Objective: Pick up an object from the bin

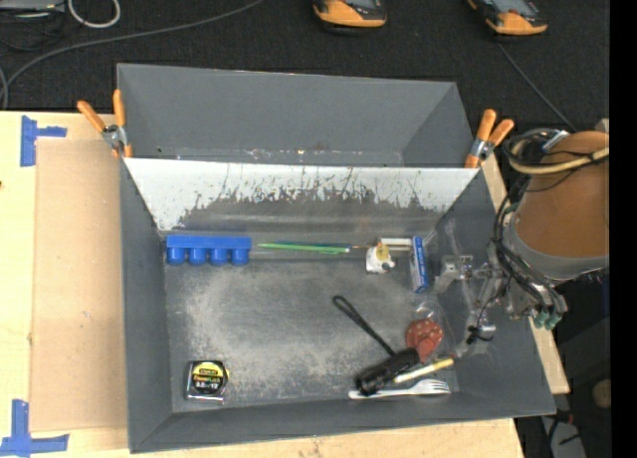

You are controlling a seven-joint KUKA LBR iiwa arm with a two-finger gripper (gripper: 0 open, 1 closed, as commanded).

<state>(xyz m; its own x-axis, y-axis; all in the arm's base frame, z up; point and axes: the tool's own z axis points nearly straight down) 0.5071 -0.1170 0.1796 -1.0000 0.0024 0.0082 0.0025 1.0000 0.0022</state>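
Bin [299,113]: grey metal, loose items on the floor, most toward the right side.

Gripper [479,325]: low over the floor at the right wall, about midway between the far and near edges, hanging below the orange wrist cover [562,217]. Released or clenched: cannot tell, as cables and hardware mask the tip. Nothing seen held.

Nearest item: red lump [425,335], on the floor just beside the gripper, on the side away from the right wall. Contact cannot be judged. It is a compact, rounded shape with no clear long axis, perhaps slightly longer from far to near.

Near-right corner, small heap just nearer than the red lump:
- thick black handle [390,371], long axis diagonal, its right end farther from the near edge
- yellow stick [426,369], lying along the handle on nearly the same diagonal
- white plastic fork [398,391], roughly parallel to the near edge, tines toward the right wall

Thin black rod [358,324]: diagonal from the bin's middle down toward the heap.

Along the foot of the far wall, left to right: blue studded block [209,250], green rod [299,247] in line with it, small white-and-yellow piece [379,257], blue strip [419,263] running far to near.

Near-left corner: yellow tape measure [207,378], well apart from everything else.
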